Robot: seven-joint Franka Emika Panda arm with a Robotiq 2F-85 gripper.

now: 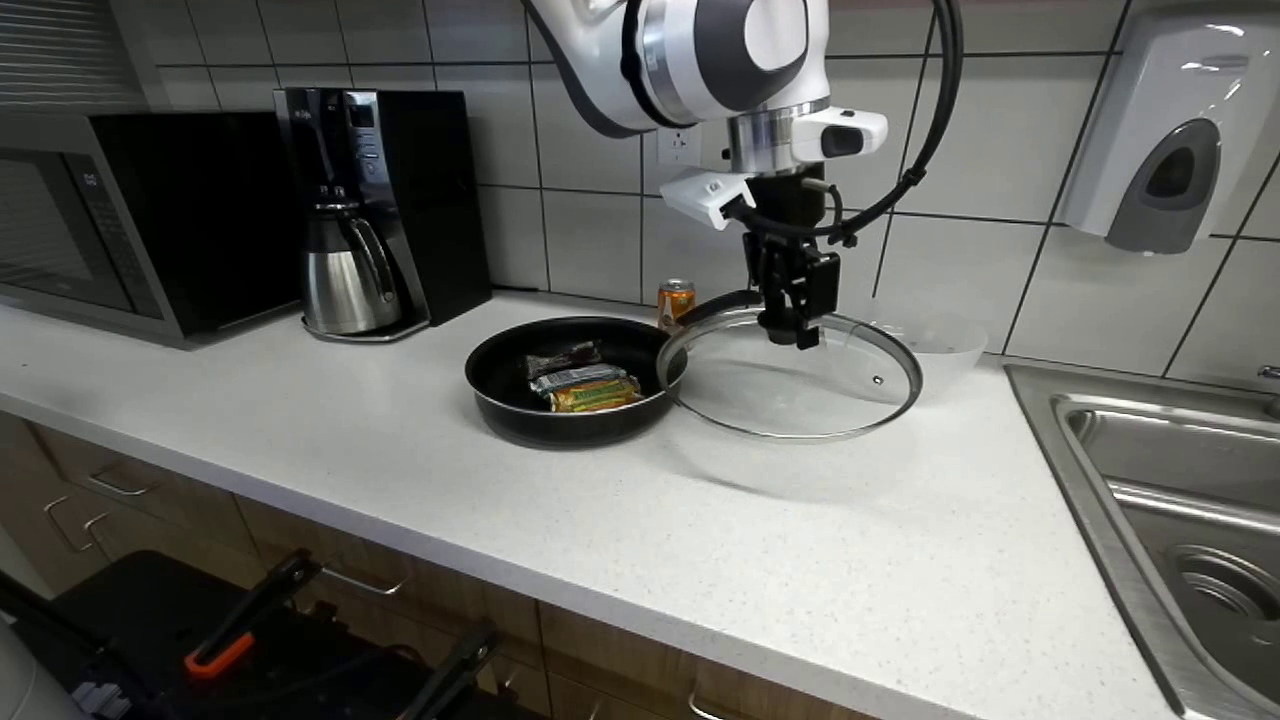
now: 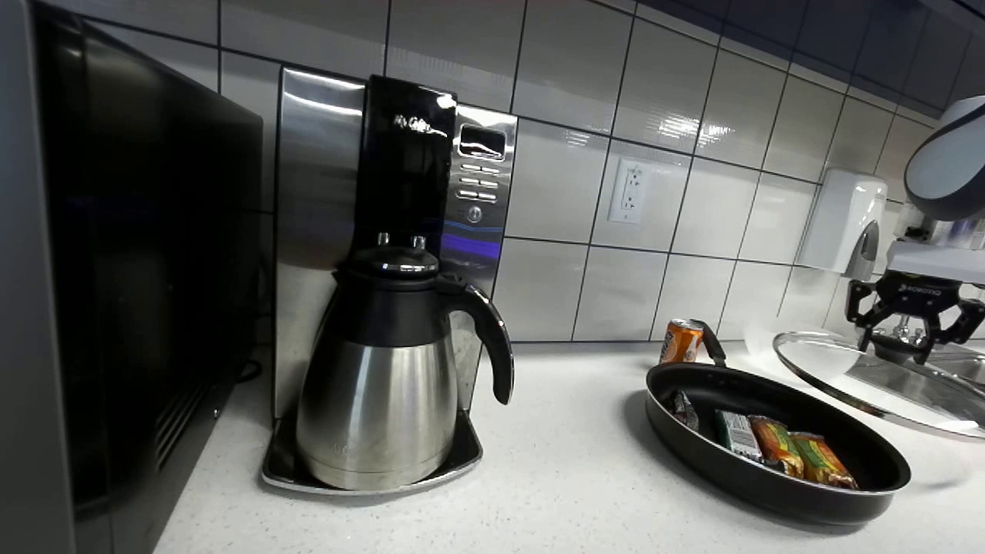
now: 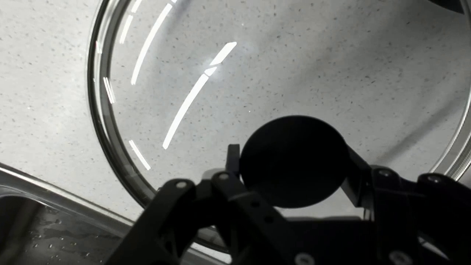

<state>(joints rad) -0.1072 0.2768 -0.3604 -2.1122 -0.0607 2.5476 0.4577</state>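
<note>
Gripper (image 2: 895,346): jaws part-closed, gripping black knob (image 3: 294,162) of glass lid (image 1: 740,385). Black pan (image 1: 560,428): left of lid, wrapped bars (image 1: 597,394) inside.

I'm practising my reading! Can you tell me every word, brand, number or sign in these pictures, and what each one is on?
"ROBOTIQ": on the gripper, in small white letters.
"Mr. Coffee", as best I can read it through the blur: on the coffee maker.
Too small or blurred to read: the markings on the orange can, the shiny wrappers, the microwave and the steel carafe.
</note>
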